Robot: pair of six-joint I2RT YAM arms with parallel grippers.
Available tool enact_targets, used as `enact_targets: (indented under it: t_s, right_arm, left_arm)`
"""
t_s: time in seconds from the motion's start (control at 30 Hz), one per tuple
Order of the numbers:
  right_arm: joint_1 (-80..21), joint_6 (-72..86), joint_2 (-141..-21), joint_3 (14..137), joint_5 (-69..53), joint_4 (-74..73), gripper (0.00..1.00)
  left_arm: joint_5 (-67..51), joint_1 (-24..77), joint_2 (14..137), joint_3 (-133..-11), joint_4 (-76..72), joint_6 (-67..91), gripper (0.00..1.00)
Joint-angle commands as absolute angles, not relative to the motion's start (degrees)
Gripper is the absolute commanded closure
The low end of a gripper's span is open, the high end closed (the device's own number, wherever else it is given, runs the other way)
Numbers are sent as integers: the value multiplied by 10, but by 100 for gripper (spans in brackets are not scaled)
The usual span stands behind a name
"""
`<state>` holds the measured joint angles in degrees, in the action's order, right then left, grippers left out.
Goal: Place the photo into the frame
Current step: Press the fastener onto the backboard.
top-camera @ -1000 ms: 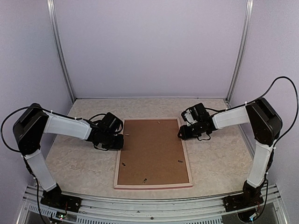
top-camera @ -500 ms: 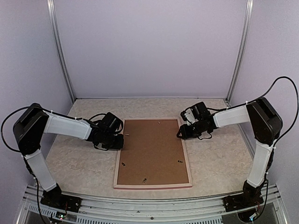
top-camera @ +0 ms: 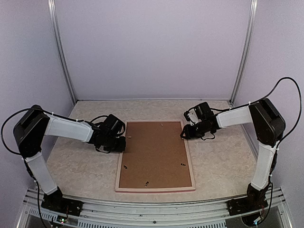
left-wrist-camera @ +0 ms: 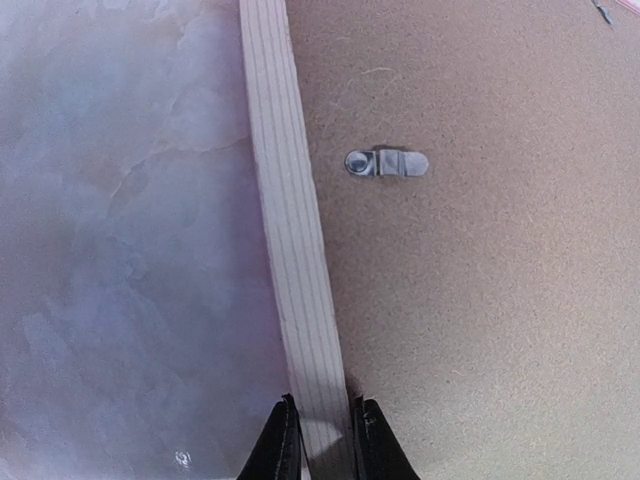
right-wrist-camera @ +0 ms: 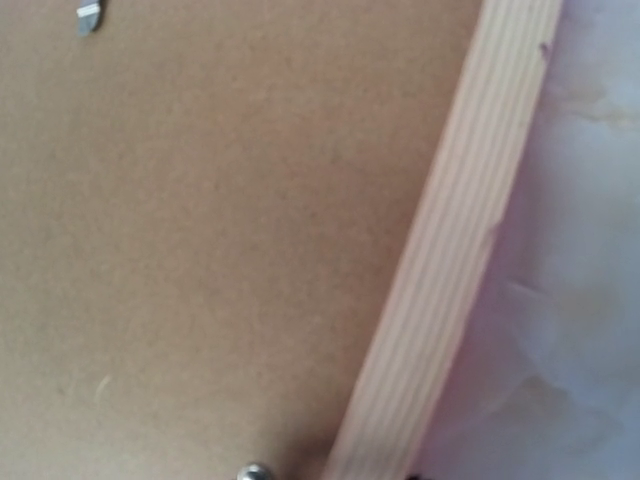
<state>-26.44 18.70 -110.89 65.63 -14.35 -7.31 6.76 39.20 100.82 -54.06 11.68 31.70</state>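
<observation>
The frame [top-camera: 156,189] lies back up on the table, its pale pinkish wood rails around a brown backing board [top-camera: 154,154]. The photo is hidden from every view. My left gripper [top-camera: 122,142] is at the frame's left rail; in the left wrist view its fingertips [left-wrist-camera: 284,440] straddle that rail [left-wrist-camera: 290,220] and press it on both sides. My right gripper [top-camera: 183,135] is over the upper part of the right rail [right-wrist-camera: 470,230]; its fingers do not show in the right wrist view.
Small metal turn clips [left-wrist-camera: 386,163] hold the backing board along its edges; another clip [right-wrist-camera: 90,18] shows in the right wrist view. The marbled tabletop [top-camera: 80,166] spreads to both sides, and walls enclose the back and sides.
My right gripper has shifted slightly toward the far end of the frame's right rail. The left gripper and the frame have not visibly moved.
</observation>
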Motion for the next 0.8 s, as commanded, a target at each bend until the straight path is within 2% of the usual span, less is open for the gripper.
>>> enact_targets:
  t_s: [0.0, 0.53, 0.77]
  right_arm:
    - [-262, 170, -1119, 651, -151, -82, 65]
    - [-262, 136, -1117, 630, -128, -85, 66]
    - [-261, 105, -1126, 629, -107, -72, 72]
  left_arm:
    - [69, 393, 1023, -553, 132, 288, 100]
    - [68, 393, 1025, -555, 133, 289, 100]
    - [69, 393, 1024, -553, 134, 288, 100]
